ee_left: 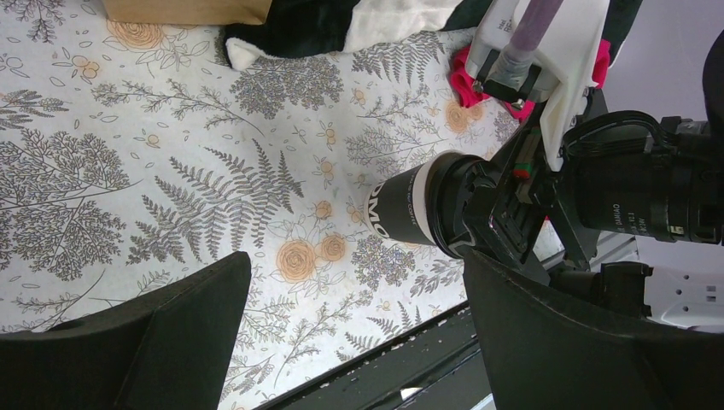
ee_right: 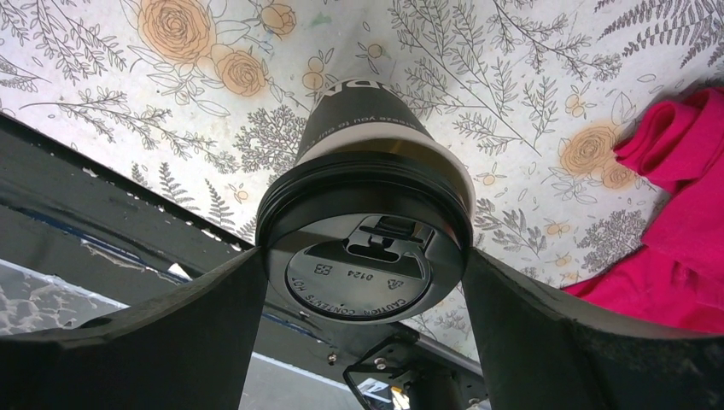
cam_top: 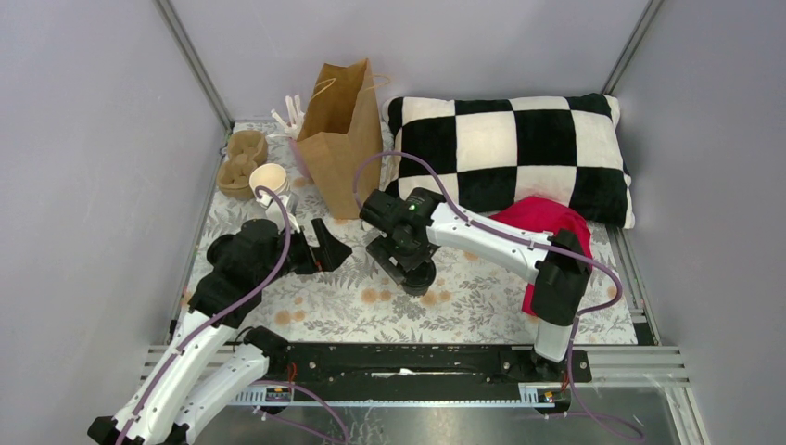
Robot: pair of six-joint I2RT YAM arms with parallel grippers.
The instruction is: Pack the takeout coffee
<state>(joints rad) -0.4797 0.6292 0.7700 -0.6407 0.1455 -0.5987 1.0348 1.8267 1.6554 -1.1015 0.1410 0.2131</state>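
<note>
The takeout coffee (cam_top: 419, 276), a small black paper cup with a black sip lid, stands upright on the flowered cloth in mid table. My right gripper (cam_top: 408, 261) reaches down over it, with both fingers pressed against the lid rim. The right wrist view shows the lid (ee_right: 367, 260) held between the fingers (ee_right: 213, 325). I cannot tell whether the cup's base touches the cloth. My left gripper (cam_top: 324, 246) is open and empty, a little left of the cup. The left wrist view shows the cup (ee_left: 410, 209) beyond the left gripper (ee_left: 354, 333).
A brown paper bag (cam_top: 341, 139) stands open at the back. A lidless cup with a white inside (cam_top: 269, 178) and a cardboard cup carrier (cam_top: 243, 159) are at back left. A checkered pillow (cam_top: 510, 153) and a red cloth (cam_top: 549, 227) lie on the right.
</note>
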